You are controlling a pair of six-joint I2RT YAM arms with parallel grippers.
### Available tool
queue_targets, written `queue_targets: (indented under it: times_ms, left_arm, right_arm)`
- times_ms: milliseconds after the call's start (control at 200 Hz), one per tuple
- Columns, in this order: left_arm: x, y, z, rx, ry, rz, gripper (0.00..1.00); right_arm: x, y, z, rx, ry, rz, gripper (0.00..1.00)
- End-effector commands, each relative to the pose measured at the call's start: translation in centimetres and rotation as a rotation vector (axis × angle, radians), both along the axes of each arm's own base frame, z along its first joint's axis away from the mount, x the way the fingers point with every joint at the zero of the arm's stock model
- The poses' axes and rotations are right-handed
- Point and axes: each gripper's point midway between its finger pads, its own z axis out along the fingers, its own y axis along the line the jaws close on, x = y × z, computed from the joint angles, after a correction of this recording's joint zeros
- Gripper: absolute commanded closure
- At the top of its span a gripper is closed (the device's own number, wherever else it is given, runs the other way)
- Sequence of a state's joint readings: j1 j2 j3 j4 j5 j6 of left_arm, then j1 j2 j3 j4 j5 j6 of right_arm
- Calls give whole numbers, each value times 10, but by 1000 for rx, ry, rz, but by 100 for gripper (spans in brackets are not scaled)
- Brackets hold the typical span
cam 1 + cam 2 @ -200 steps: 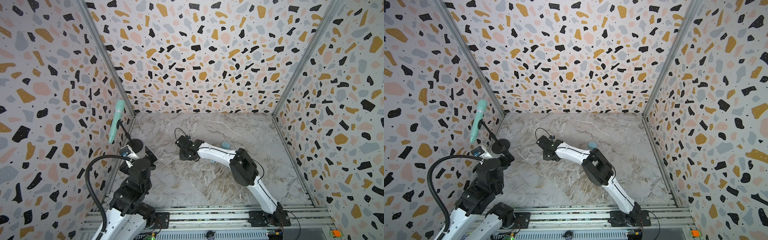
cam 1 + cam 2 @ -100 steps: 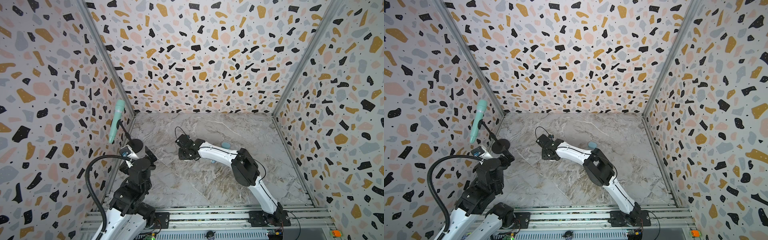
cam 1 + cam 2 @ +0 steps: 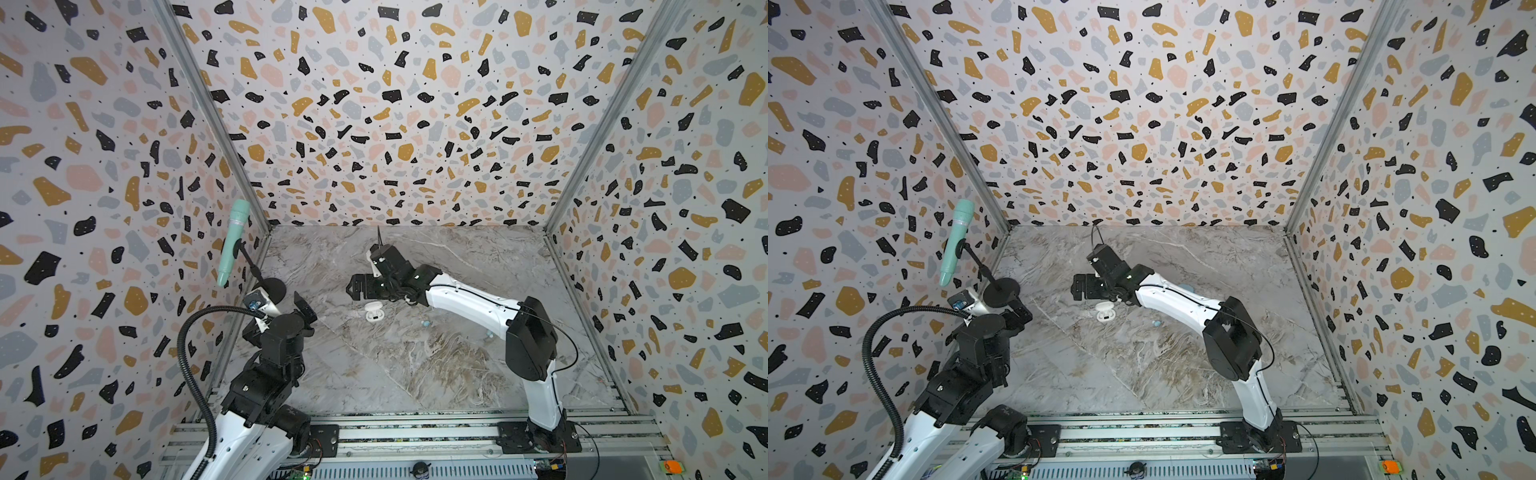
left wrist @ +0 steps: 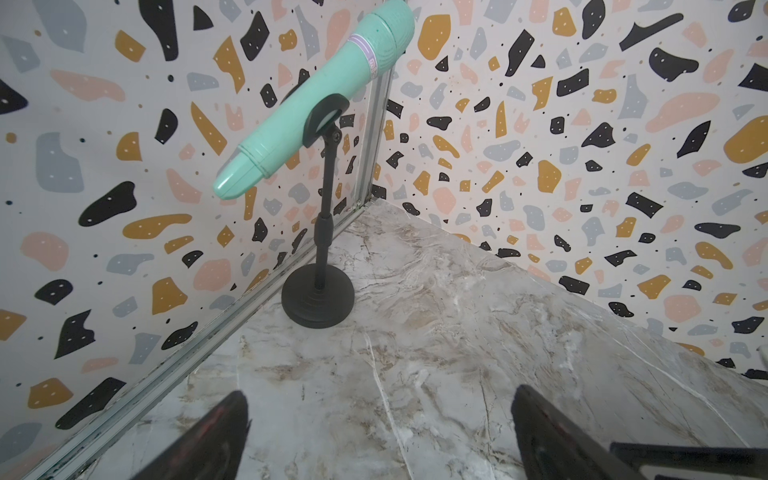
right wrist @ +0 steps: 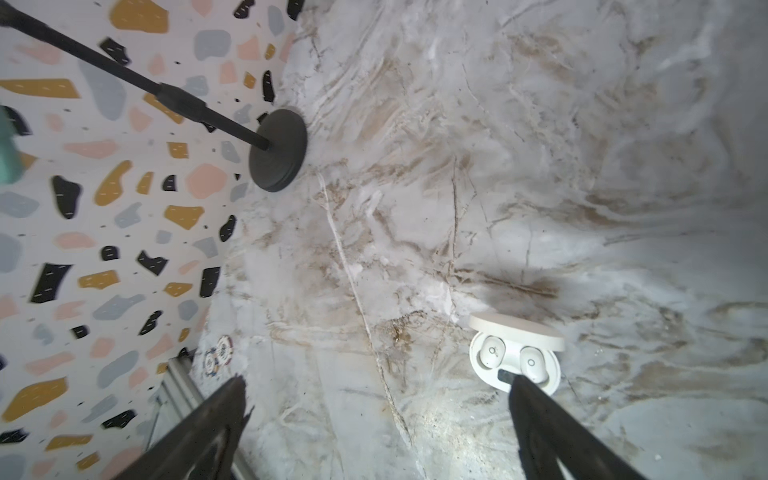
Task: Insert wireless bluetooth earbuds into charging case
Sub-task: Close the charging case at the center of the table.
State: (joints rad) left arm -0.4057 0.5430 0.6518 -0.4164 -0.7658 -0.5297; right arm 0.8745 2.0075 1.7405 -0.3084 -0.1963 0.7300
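Nearest us, the left gripper (image 4: 380,397) is hovering with fingers spread, holding nothing. Farther in, a light blue earbud (image 3: 424,323) is lying loose on the marble table (image 3: 415,374), and a second blue earbud (image 3: 490,333) is lying apart from it by the right arm. We are judging them light, hard and slippery, so pinching across the rounded body looks best. Beyond, the white case (image 5: 519,329) is lying open with both white earbuds (image 5: 490,351) seated. The right gripper (image 5: 377,380) is hanging well above it, fingers wide and empty.
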Motion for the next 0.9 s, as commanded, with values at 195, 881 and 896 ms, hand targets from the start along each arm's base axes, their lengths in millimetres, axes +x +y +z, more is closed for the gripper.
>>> queue_targets:
  times_ms: [195, 881, 896]
  left_arm:
    - [20, -22, -17, 24, 74, -109, 0]
    - [26, -33, -26, 33, 116, -162, 0]
    - [26, -33, -26, 32, 115, -161, 0]
  right_arm:
    - [33, -23, -11, 109, -86, 209, 1]
    - [16, 1, -76, 150, -21, 397, 1]
    - [15, 1, -76, 149, -20, 399, 1]
